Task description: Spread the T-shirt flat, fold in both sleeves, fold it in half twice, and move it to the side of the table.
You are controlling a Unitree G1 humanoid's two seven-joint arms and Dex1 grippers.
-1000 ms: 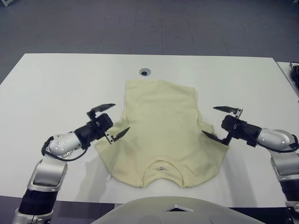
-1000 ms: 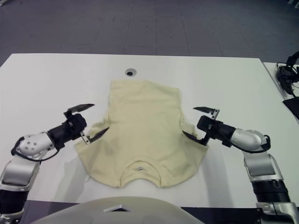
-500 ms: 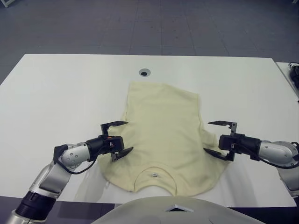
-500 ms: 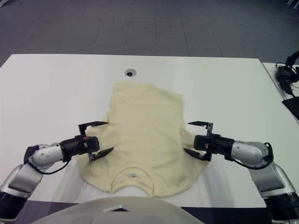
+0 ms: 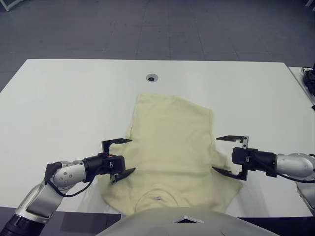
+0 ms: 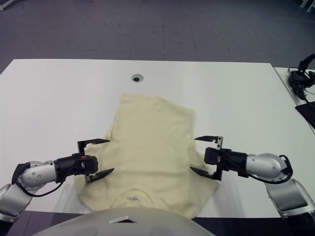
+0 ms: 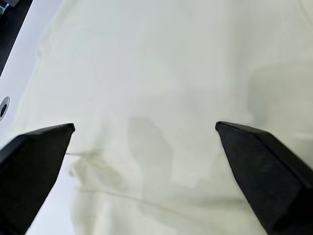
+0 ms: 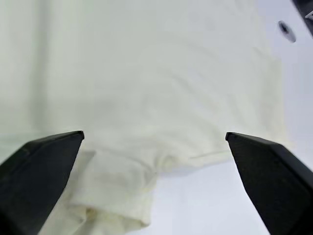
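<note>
A pale yellow T-shirt [image 5: 172,137] lies on the white table [image 5: 64,93], collar toward the near edge and hem toward the far side. My left gripper [image 5: 132,155] is open, one finger above the other, at the shirt's left shoulder edge. In the left wrist view that gripper [image 7: 145,126] spans smooth cloth with a small wrinkle [image 7: 93,171] beside it. My right gripper [image 5: 215,153] is open in the same way at the right shoulder edge. The right wrist view shows this gripper [image 8: 154,134] over the bunched right sleeve [image 8: 122,191]. Neither holds cloth.
A round cable hole [image 5: 152,77] sits in the table beyond the hem. Black cables [image 6: 300,78] lie at the right end of the table. Bare white surface stretches to the left and right of the shirt.
Both open grippers have drawn back toward the near edge and moved in over the shirt's shoulders. The left gripper has turned so its fingers stand one above the other. The shirt lies slightly nearer.
</note>
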